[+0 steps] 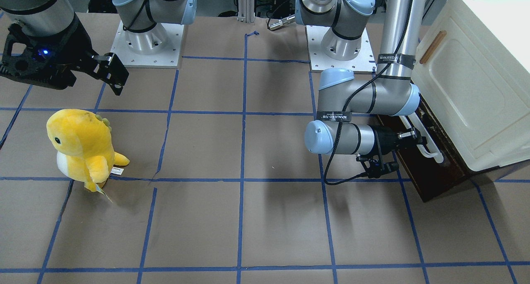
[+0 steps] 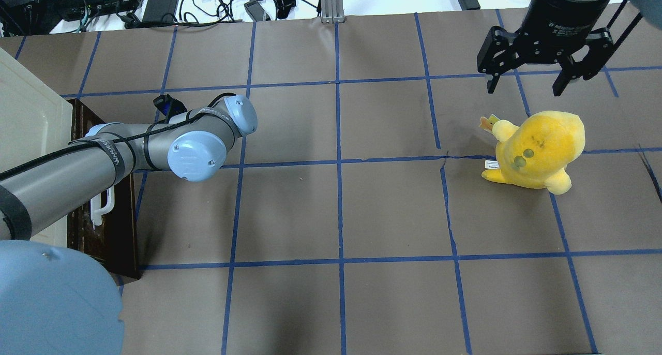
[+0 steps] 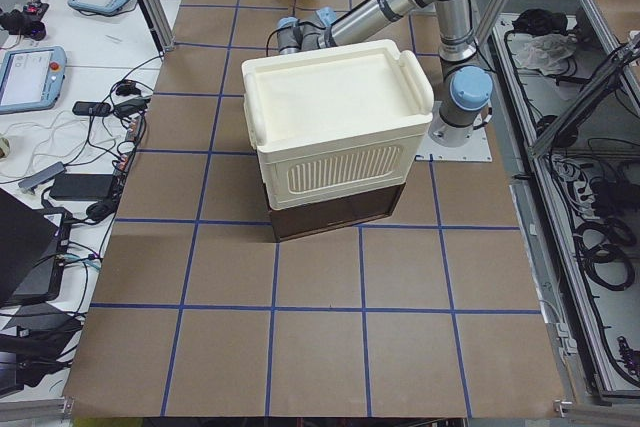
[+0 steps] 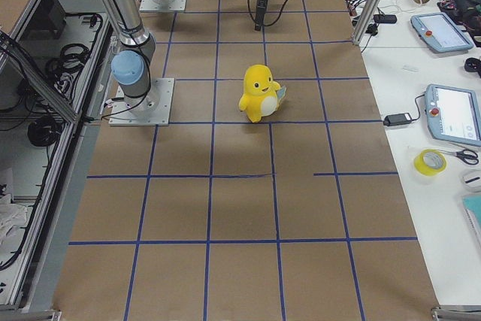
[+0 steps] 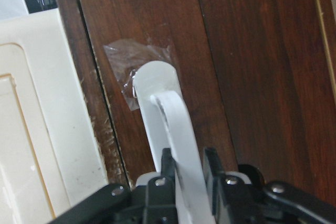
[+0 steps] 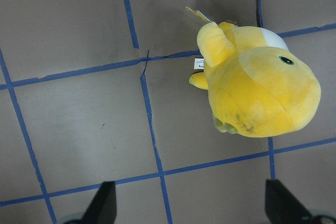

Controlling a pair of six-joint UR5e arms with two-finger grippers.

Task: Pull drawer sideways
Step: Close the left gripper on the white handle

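The drawer (image 1: 434,174) has a dark brown wooden front and a long white bar handle (image 1: 430,148). It sits at the base of the cream cabinet, and its front also shows in the overhead view (image 2: 111,231). My left gripper (image 1: 416,137) is shut on the white handle; in the left wrist view (image 5: 190,163) both fingers press the handle (image 5: 178,129) from either side. In the overhead view my left arm hides that gripper. My right gripper (image 2: 526,80) is open and empty, held above the table, far from the drawer.
The large cream-white cabinet body (image 1: 476,68) stands over the drawer at the table's left end (image 3: 335,127). A yellow plush toy (image 2: 538,148) stands on the brown paper below my right gripper (image 6: 191,208). Blue tape lines grid the table.
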